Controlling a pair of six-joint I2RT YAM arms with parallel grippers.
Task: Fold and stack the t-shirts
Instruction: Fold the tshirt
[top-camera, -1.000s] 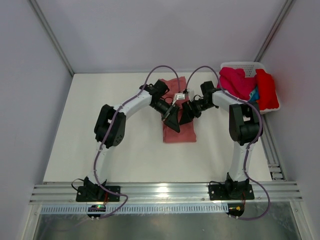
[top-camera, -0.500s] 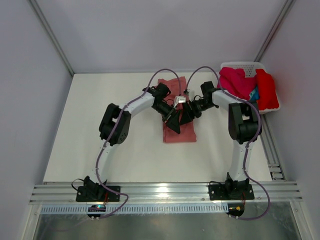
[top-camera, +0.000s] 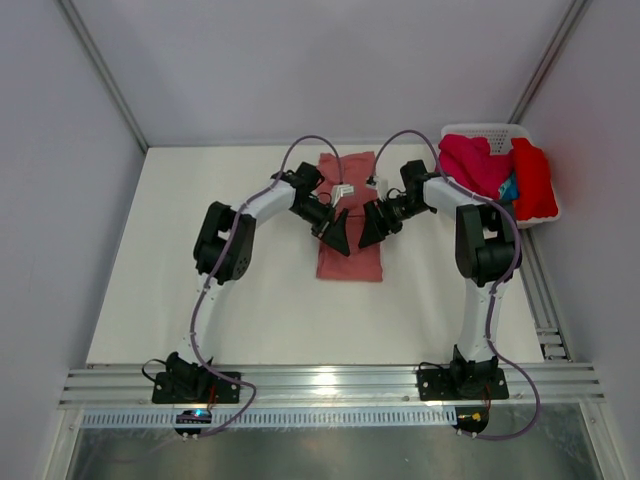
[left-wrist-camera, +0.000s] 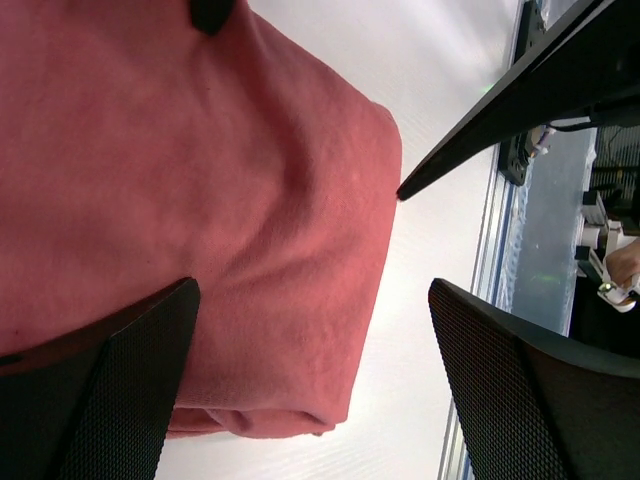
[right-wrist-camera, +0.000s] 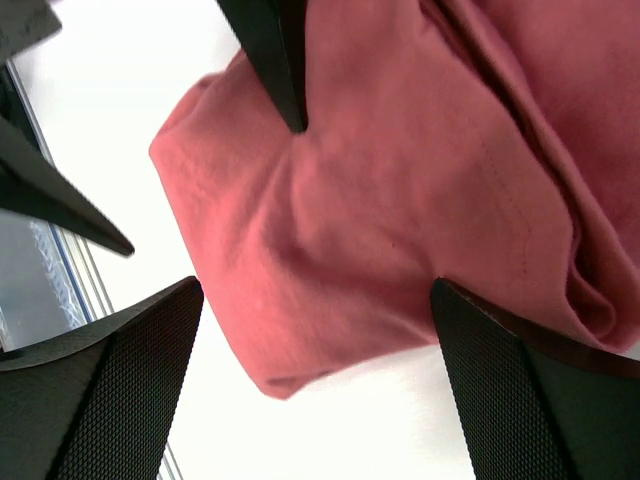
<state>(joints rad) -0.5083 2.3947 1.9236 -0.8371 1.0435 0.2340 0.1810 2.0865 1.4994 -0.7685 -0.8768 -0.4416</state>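
A salmon t-shirt (top-camera: 350, 262) lies folded into a narrow rectangle at the middle of the table. Both grippers hover low over its centre, facing each other. My left gripper (top-camera: 335, 235) is open over the shirt's left half. In the left wrist view the folded shirt (left-wrist-camera: 200, 200) fills the left side, and its corner sits between the wide-apart fingers (left-wrist-camera: 100, 400). My right gripper (top-camera: 372, 228) is open over the right half. The right wrist view shows the shirt (right-wrist-camera: 400, 200) lying between its spread fingers (right-wrist-camera: 540, 400). Neither gripper holds any cloth.
A white basket (top-camera: 480, 129) stands at the back right corner. It holds a magenta shirt (top-camera: 470, 165), a red shirt (top-camera: 533, 180) and a bit of blue cloth (top-camera: 510, 188). Grey walls enclose the table on three sides. A metal rail (top-camera: 330, 385) runs along the near edge.
The left gripper has moved left and slightly back. The folded salmon shirt has shifted a little to the left with it. Both grippers stayed open.
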